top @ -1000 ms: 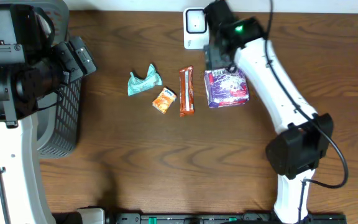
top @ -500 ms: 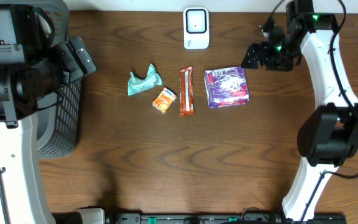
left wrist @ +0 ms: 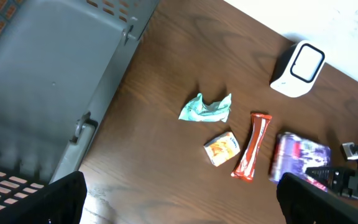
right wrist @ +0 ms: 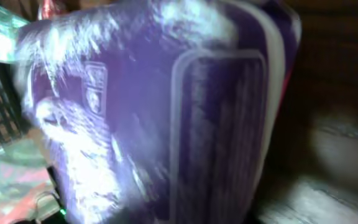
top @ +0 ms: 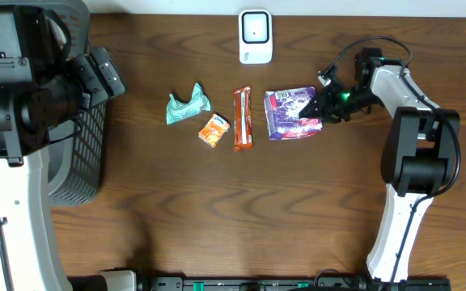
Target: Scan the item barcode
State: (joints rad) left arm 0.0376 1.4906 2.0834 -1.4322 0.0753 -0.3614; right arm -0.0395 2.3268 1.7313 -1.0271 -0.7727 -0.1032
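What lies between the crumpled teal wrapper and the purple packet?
Overhead view: a small orange packet and a long orange bar, between the teal wrapper and purple packet.

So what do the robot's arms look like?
Both arms are white tubes with chunky black joints. The right arm has a thin black cable looping over it and a little green light glowing near its black claw. The left arm has bigger black joints.
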